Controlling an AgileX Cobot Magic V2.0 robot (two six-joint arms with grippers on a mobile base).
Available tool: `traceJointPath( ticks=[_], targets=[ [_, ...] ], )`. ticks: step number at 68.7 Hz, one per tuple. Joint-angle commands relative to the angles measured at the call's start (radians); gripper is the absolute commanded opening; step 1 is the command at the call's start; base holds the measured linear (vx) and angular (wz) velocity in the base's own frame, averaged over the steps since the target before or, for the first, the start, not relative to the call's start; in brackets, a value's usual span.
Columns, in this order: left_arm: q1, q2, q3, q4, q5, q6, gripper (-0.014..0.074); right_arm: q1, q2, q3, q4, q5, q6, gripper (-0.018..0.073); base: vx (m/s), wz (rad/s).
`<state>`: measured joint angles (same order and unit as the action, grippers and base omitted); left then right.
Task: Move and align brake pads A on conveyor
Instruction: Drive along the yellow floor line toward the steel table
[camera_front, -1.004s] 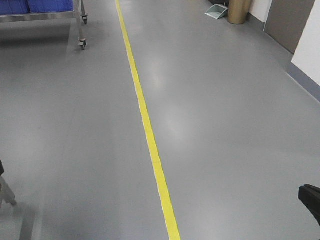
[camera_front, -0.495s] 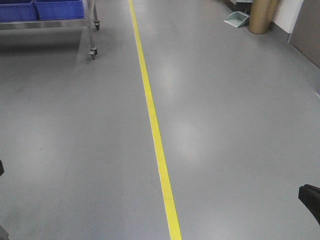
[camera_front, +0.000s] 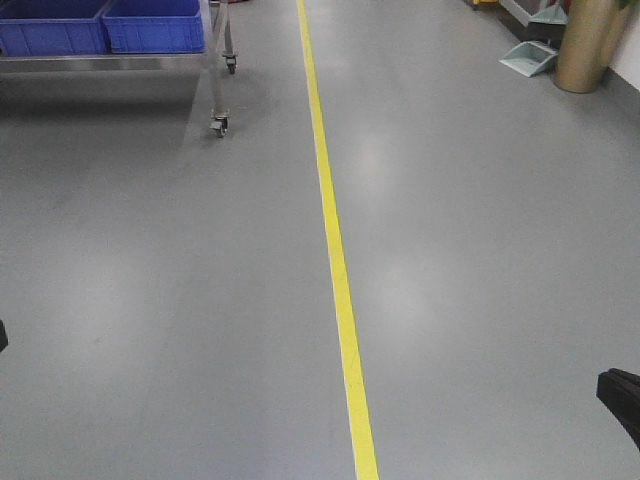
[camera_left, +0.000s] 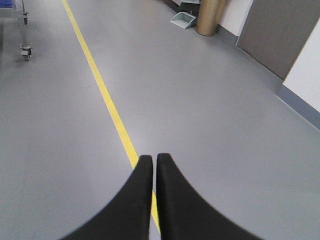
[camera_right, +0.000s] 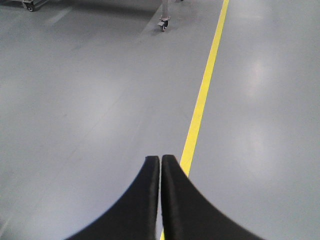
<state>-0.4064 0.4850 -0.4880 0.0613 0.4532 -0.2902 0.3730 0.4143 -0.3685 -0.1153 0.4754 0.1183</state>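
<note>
The brake pads and the conveyor are out of view in every frame. I see a grey floor with a yellow line (camera_front: 338, 270). My left gripper (camera_left: 154, 159) is shut and empty, held above the floor over the yellow line (camera_left: 102, 92). My right gripper (camera_right: 160, 160) is shut and empty too, held above the floor just left of the yellow line (camera_right: 202, 95). In the front view a dark part of the right arm (camera_front: 622, 395) shows at the lower right edge.
A steel wheeled trolley (camera_front: 218, 80) with blue bins (camera_front: 100, 25) stands at the far left; its caster shows in the right wrist view (camera_right: 163, 24). A tan cylindrical bin (camera_front: 590, 45) and a dustpan (camera_front: 530, 58) stand at the far right by the wall.
The view has swung left: the trolley, yellow line, bin and dustpan have all shifted right in frame, and the wall at right has mostly left the view. Both grippers stay shut.
</note>
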Motion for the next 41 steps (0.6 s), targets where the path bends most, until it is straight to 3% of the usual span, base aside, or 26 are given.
traceJointPath(
  ticks=[1,41],
  targets=[
    [-0.004,0.005,-0.029,0.001,-0.071,-0.008,-0.0006,-0.004,0.009,-0.027,-0.01,-0.069,-0.007,-0.001,0.44,0.14],
    [-0.004,0.005,-0.029,0.001,-0.071,-0.008,-0.0006,-0.004,0.009,-0.027,-0.01,-0.071,-0.007,-0.001,0.38,0.07]
  ],
)
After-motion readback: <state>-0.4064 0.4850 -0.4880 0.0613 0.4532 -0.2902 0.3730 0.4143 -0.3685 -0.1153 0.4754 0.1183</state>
